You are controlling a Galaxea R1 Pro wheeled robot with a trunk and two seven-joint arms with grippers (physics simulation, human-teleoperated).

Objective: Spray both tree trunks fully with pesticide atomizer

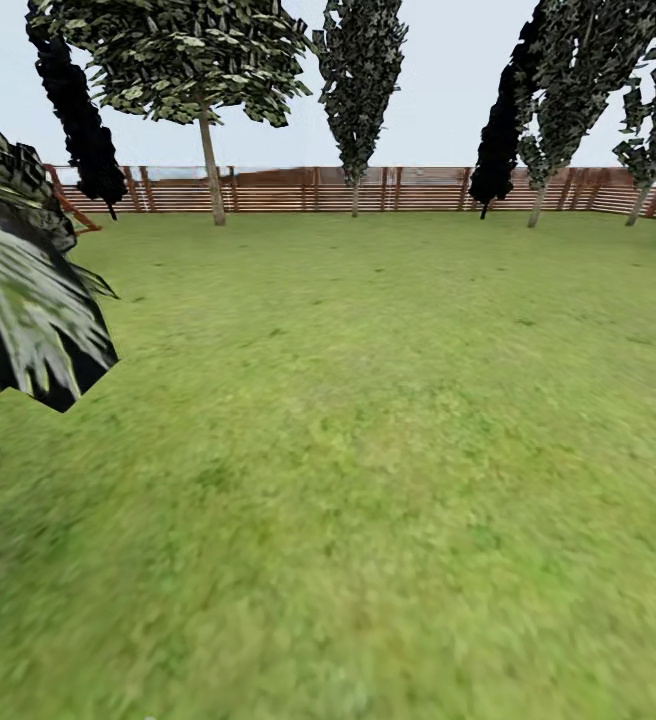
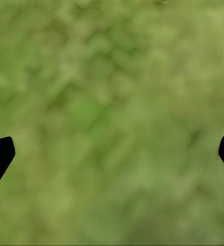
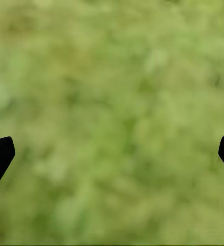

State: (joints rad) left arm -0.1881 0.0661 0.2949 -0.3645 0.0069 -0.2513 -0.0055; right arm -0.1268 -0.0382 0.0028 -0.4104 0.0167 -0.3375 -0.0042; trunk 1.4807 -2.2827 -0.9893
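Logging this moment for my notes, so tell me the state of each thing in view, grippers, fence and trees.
left gripper: open, empty, over grass.
right gripper: open, empty, over grass.
fence: standing, unbroken along the lawn's far edge.
pale-trunked tree: upright, trunk slightly leaning, no specks visible.

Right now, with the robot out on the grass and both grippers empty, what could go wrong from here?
1. The leafy plant sits close at the robot's left; turning that way might brush it.
2. Both the left gripper and right gripper hang open over bare lawn, so the search for the sprayer may drag on.
3. Several trees line the fence; the pale trunk could be mistaken for a target.
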